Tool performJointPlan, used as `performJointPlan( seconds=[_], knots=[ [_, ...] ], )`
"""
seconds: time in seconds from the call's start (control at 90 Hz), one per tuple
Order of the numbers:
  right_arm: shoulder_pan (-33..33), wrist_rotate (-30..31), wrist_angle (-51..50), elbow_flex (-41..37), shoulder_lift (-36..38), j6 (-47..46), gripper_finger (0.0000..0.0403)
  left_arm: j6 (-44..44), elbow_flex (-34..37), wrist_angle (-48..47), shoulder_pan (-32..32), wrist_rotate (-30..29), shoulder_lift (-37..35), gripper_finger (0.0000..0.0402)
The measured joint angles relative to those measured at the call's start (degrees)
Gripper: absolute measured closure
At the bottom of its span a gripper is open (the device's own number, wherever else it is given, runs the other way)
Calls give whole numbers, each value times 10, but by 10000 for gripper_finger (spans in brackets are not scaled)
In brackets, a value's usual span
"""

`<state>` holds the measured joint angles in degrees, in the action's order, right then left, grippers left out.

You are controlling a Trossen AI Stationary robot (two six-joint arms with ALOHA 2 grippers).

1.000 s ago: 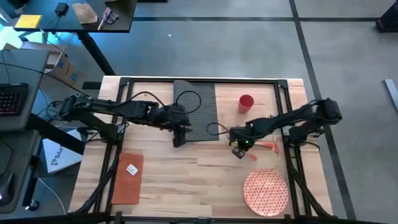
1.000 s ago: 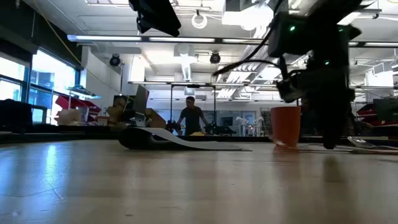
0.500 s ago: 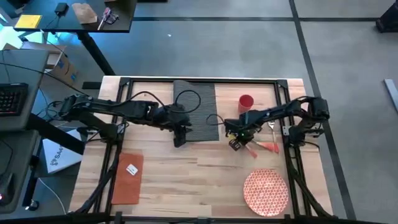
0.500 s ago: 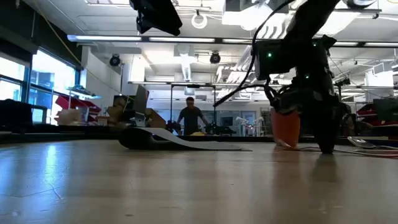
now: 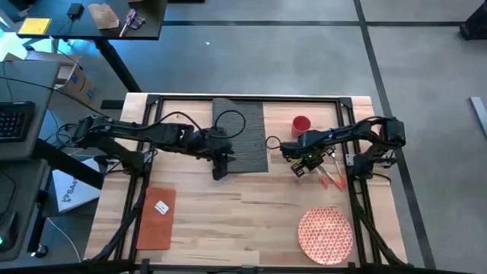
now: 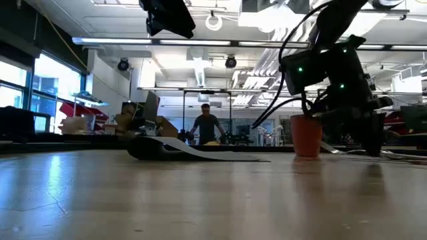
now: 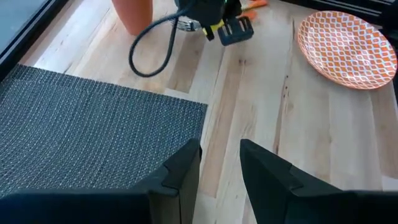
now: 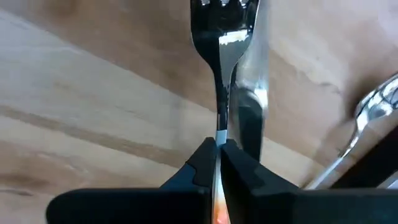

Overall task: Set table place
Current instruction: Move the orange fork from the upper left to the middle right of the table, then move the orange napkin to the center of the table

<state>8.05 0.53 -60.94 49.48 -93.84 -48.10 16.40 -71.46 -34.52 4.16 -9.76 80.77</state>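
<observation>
The right gripper (image 8: pixel 217 149) is pinching the fork (image 8: pixel 219 37) near the table's (image 5: pixel 228 205) right edge. The left gripper (image 7: pixel 219 163), slightly spread, is resting at the mat's (image 5: pixel 242 137) near edge. Plate (image 5: pixel 325 234), napkin (image 5: pixel 156 217) and cup (image 5: pixel 301 125) are lying unplaced; most work remains.

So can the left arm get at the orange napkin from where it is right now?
Probably yes. The napkin lies flat on bare table, with nothing lying between it and the left gripper at the placemat. The right gripper is busy holding the fork.
</observation>
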Motion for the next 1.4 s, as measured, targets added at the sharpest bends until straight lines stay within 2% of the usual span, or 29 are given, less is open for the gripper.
performJointPlan(
  seconds=[0.144, 0.3, 0.522, 0.689, 0.978, 1.133, 1.4],
  knots=[
    [-8, -29, 24, 1, 24, 14, 403, 0, 0, 0, 0, 0, 0, 300],
    [-15, -53, 50, 0, 17, 18, 403, 0, 0, -1, 0, 2, 0, 300],
    [2, -105, 146, -80, 28, -48, 403, 16, 0, -26, 0, 19, -1, 300],
    [4, -102, 147, -95, 51, -69, 403, 44, 0, -68, 5, 24, -1, 300],
    [14, -97, 92, -100, 65, -75, 399, 114, 0, -162, 13, 85, -1, 300],
    [14, -86, 71, -101, 70, -78, 358, 141, 0, -194, 30, 88, -1, 300],
    [13, -72, 54, -102, 125, -82, 232, 200, 0, -221, 60, 97, -1, 300]
  ],
)
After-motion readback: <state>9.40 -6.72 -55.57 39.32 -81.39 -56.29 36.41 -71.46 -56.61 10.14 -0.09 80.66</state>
